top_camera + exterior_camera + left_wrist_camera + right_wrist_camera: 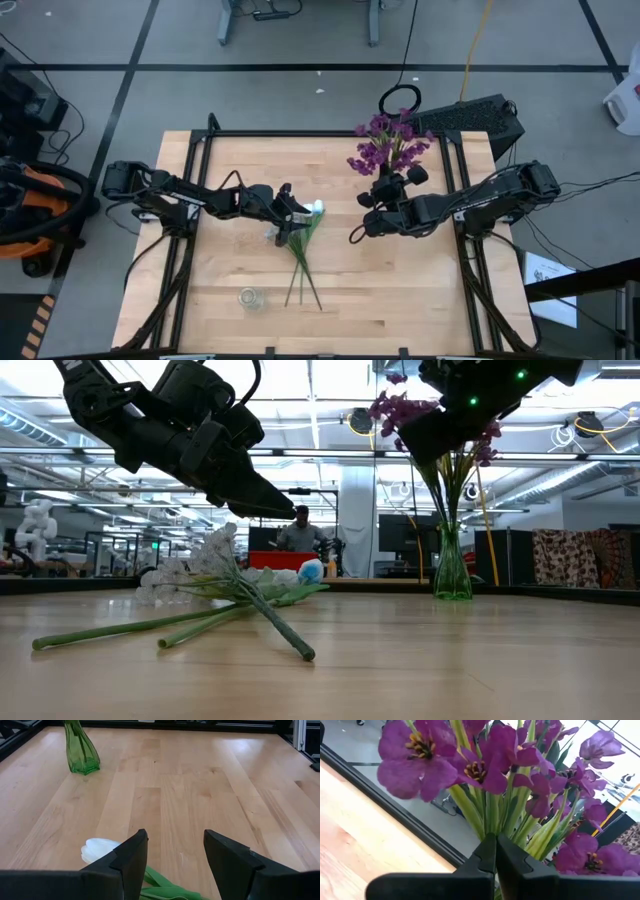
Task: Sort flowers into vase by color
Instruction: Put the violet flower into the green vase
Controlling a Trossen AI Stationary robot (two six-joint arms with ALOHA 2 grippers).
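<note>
1. Looking straight down on the table, you see your left gripper [300, 212] near the middle of the light wooden table [420, 290], right over the blossom ends of the loose artificial flowers with long green stems [303, 265], which lie fanned out toward the near edge. Your right gripper [372, 198] sits by the purple blossom cluster [385, 142] at the far right of the table. A small clear glass vase [250, 298] stands near the front left, well apart from both arms.

2. From table height, the loose stems lie flat and crossed, with pale white blossoms [195, 572] at their far end and your left gripper [270, 507] just above them. The green glass vase [452, 568] stands upright to the right, holding the purple flowers [408, 408]; a person [300, 532] shows in the room behind.

3. Through your left wrist camera, the two dark fingers [131, 860] stand wide apart with nothing between them; a white tulip-like bud [99, 849] lies just beside one finger, and the green vase [81, 750] is well off.

4. Through your right wrist camera, the fingers [482, 857] are pressed together, empty, just in front of the purple blossoms' green stems [492, 805].
</note>
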